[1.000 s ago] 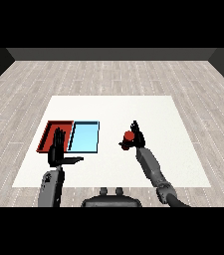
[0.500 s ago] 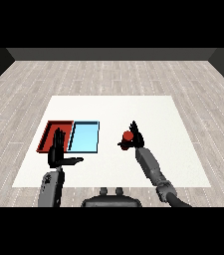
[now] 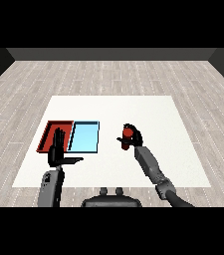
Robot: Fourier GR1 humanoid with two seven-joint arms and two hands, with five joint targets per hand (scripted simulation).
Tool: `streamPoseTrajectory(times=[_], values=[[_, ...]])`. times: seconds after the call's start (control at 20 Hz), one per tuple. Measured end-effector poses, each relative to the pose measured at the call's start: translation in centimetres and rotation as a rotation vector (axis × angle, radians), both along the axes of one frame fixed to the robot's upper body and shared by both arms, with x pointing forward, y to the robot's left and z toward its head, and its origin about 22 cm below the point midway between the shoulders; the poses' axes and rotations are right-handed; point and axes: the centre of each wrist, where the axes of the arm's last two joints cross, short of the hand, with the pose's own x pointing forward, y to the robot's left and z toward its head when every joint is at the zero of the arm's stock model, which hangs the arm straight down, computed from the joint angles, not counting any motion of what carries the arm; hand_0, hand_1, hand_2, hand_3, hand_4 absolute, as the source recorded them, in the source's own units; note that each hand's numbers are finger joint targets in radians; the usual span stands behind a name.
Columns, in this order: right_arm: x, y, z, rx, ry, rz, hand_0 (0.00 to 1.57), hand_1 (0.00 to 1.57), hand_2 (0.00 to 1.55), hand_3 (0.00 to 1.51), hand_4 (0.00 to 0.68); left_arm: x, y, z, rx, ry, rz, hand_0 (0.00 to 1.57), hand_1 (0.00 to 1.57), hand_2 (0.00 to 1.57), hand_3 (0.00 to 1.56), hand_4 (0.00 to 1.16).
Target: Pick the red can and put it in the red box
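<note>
The red can [image 3: 127, 134] stands upright right of the table's middle, with my right hand [image 3: 134, 140] curled round it from behind and the right. The red tray [image 3: 50, 133] lies at the left of the table, and nothing shows in the part I can see. My left hand [image 3: 57, 151] is held up with straight fingers and the thumb out to the right, and it covers the tray's near right corner. It holds nothing.
A light blue tray [image 3: 84, 136] lies against the red tray's right side, between the red tray and the can. The white table [image 3: 158, 114] reaches well beyond the can to the right and back.
My right hand has shifted slightly left, and the red can's top slightly away from me. The left hand has barely moved.
</note>
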Motion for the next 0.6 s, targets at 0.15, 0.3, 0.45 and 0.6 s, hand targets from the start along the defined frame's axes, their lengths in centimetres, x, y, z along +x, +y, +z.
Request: streamPoseTrajectory(times=[0.15,0.3,0.45,0.6], values=[[0.0,0.2,0.4,-0.028,0.0,-0.021,1.49,1.49,1.46,1.44,0.667,0.4,0.1,-0.3,0.002,-0.001,0.002,0.0,0.0,0.0,0.0,0.0],[-0.2,0.1,0.5,-0.068,-0.015,-0.023,1.46,1.46,1.45,1.43,0.656,-0.2,-0.1,-0.2,0.011,0.001,0.005,0.0,0.0,0.0,0.0,0.0],[-0.1,0.8,0.7,-0.1,-0.039,-0.019,1.46,1.46,1.45,1.42,0.649,0.1,-0.2,0.1,0.021,-0.002,0.001,0.0,0.0,0.0,0.0,0.0],[-0.1,0.2,1.0,-0.116,-0.059,-0.012,1.46,1.46,1.45,1.41,0.66,0.3,-0.5,0.0,0.017,0.002,-0.003,0.0,0.0,0.0,0.0,0.0]])
